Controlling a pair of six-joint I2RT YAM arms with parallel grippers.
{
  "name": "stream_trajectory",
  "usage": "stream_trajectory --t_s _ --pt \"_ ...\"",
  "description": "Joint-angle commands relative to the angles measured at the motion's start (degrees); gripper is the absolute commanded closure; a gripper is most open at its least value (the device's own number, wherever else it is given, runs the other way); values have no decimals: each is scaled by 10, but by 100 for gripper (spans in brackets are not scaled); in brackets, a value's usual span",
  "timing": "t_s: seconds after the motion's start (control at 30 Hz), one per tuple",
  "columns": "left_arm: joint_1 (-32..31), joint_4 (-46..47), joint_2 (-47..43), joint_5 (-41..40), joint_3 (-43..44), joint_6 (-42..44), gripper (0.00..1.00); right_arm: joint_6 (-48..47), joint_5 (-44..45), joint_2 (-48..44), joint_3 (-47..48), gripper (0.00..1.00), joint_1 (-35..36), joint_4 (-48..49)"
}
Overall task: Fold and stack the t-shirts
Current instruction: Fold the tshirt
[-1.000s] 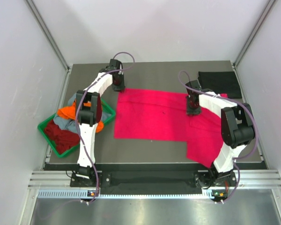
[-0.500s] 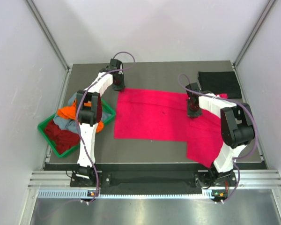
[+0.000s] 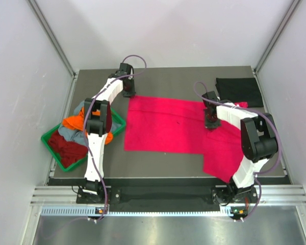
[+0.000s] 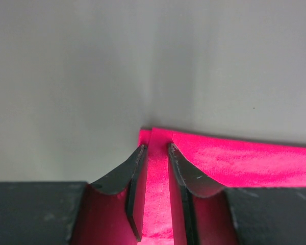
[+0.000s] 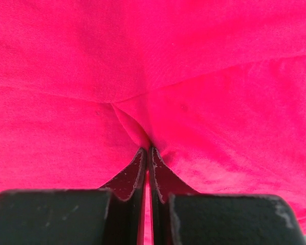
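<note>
Grey table carries a spread pink shirt at frame centre. Left gripper is part open at its upper-left corner. Right gripper is pressed together on a cloth fold.

One pink-red t-shirt lies spread, one black t-shirt sits folded, and one green tray holds one orange t-shirt, one dark red t-shirt and one grey-blue t-shirt

A dark table boxed in by pale walls

The grey table top sits between plain white walls at the back and both sides, with metal posts in the far corners. A ribbed metal rail runs along its near edge. Light is even and soft.
</note>
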Motion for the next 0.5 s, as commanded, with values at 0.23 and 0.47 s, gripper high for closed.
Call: stream_trajectory --t_s 0.23,0.47 --pt "9 -9 8 6 3 9 71 -15 12 -49 -7 100 5 -38" --pt "8 1 -92 23 -23 -2 66 -8 -28 -100 57 71 -25 -77"
